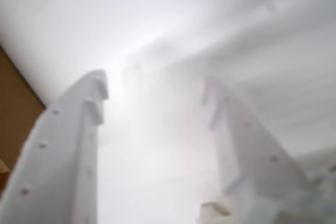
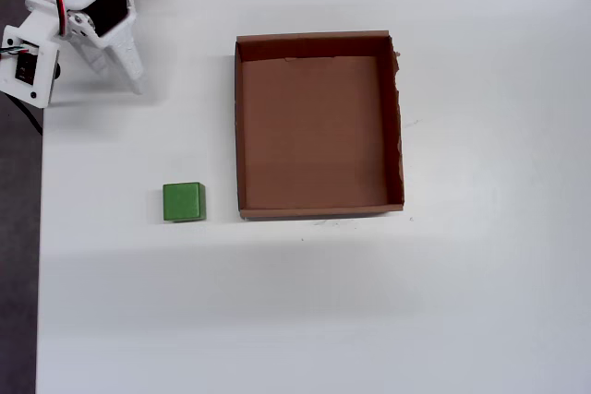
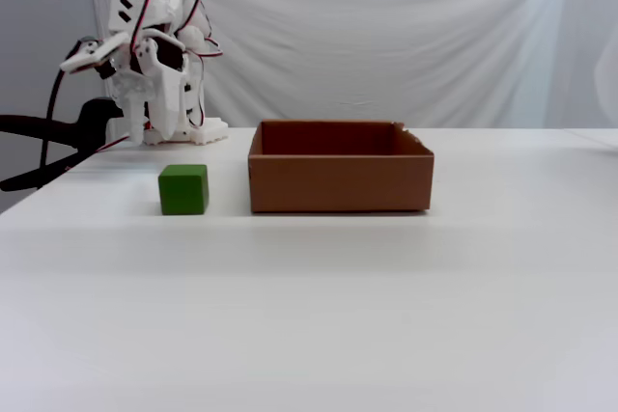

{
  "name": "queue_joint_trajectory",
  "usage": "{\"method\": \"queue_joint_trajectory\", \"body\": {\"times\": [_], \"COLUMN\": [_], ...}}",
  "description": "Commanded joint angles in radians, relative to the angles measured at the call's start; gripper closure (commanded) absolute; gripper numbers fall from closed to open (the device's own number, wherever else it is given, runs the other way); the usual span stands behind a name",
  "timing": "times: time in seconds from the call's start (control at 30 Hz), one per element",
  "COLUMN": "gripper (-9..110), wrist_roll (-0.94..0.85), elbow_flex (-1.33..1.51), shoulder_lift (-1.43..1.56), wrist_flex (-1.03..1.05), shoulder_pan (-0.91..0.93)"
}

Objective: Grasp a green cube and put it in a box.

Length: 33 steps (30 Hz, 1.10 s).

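Green cube sits just left of the box (overhead view), gripper spread open, nothing between its 2 fingers.

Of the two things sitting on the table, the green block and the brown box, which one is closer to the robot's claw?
The green cube. In the overhead view it lies below the gripper, left of the box, which sits farther right.

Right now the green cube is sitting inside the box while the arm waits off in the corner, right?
Not quite: the cube sits on the table outside the box, just left of it in the overhead view. The box is empty. The arm does wait in the corner.
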Motion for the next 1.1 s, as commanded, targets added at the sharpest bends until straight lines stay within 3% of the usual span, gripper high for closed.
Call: {"method": "queue_joint_trajectory", "body": {"times": [0.0, 1.07], "gripper": [80, 80], "wrist_roll": [0.012, 0.015], "elbow_flex": [-0.005, -0.008], "shoulder_lift": [0.008, -0.054], "wrist_flex": [0.012, -0.020], "shoulder_pan": [0.005, -0.023]}}
